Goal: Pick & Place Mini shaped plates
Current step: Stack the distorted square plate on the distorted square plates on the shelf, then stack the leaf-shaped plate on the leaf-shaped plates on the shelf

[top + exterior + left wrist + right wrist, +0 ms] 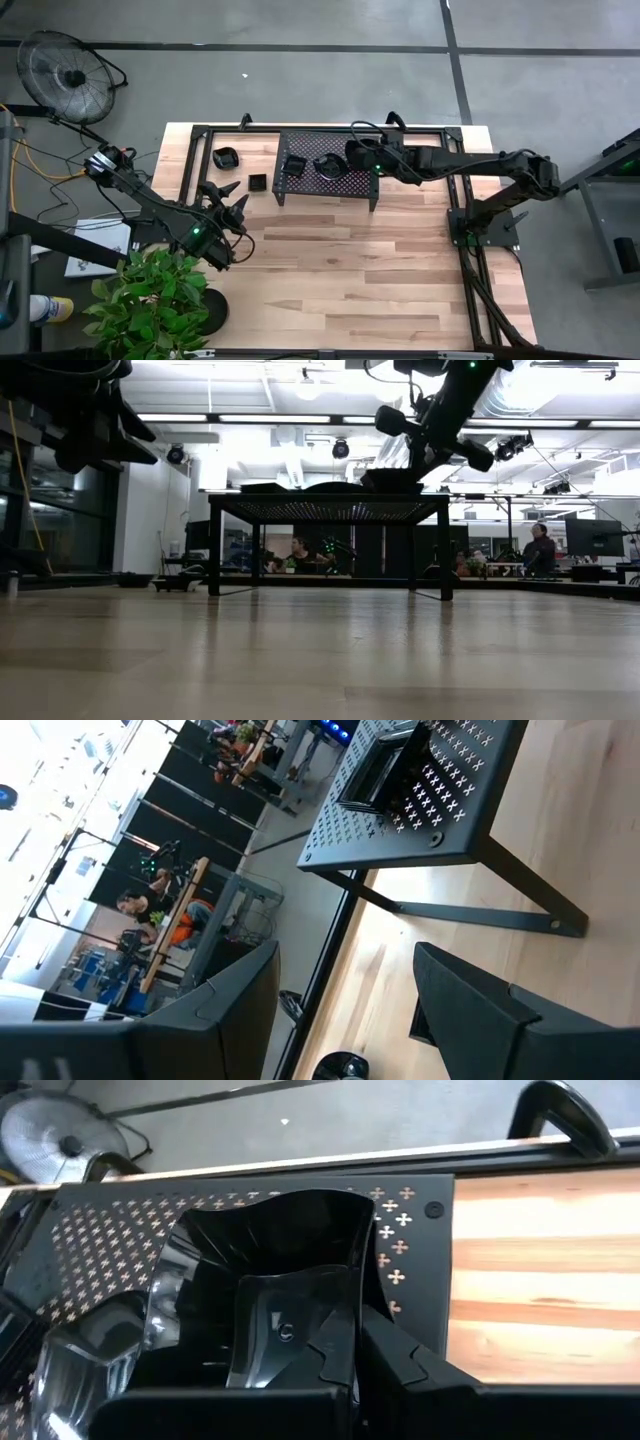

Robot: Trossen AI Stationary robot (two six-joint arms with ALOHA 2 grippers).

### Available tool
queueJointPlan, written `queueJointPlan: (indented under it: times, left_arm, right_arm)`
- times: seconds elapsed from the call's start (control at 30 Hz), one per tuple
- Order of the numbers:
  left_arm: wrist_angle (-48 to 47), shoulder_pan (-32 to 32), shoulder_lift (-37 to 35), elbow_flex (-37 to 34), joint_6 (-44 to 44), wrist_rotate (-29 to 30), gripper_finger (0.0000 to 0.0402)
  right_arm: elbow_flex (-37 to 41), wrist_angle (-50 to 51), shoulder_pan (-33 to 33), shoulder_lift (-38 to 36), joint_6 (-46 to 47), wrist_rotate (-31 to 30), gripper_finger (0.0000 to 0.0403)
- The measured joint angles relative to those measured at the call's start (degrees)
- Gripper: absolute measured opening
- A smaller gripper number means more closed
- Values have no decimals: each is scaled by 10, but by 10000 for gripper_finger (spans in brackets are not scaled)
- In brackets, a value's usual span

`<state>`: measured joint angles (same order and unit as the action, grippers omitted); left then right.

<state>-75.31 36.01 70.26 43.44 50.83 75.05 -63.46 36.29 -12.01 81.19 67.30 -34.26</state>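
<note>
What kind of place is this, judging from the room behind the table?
Probably an open lab or workshop: ceiling light strips overhead, people seated at workbenches behind the mesh rack, and a floor fan on bare concrete.

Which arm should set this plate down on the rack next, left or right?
Right. The right gripper is shut on a plate directly above the rack; the left gripper hangs open and empty beside it.

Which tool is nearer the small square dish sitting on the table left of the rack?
Left. The left tool hangs open just in front of the square dish. The right tool is over the rack, shut on a plate.
</note>
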Motion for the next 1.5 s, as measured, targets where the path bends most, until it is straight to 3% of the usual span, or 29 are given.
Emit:
queueJointPlan:
  times: [0.2, 0.8, 1.07, 1.27, 1.5]
  left_arm:
    - [0, 0, 0, 0, 0, 0, 225]
    - [2, 0, 0, 0, 0, -2, 225]
    - [3, 0, 0, 0, 0, -2, 225]
    - [3, 0, 0, 0, 0, -8, 225]
    - [2, 0, 0, 0, 0, -8, 225]
  right_arm:
    - [0, -10, 0, -2, -55, 11, 9]
    - [0, -7, 0, -19, -110, 31, 97]
    - [0, -5, 0, -63, -143, 35, 108]
    - [0, -16, 0, -97, -190, 70, 108]
    - [0, -103, 8, -109, -300, 109, 108]
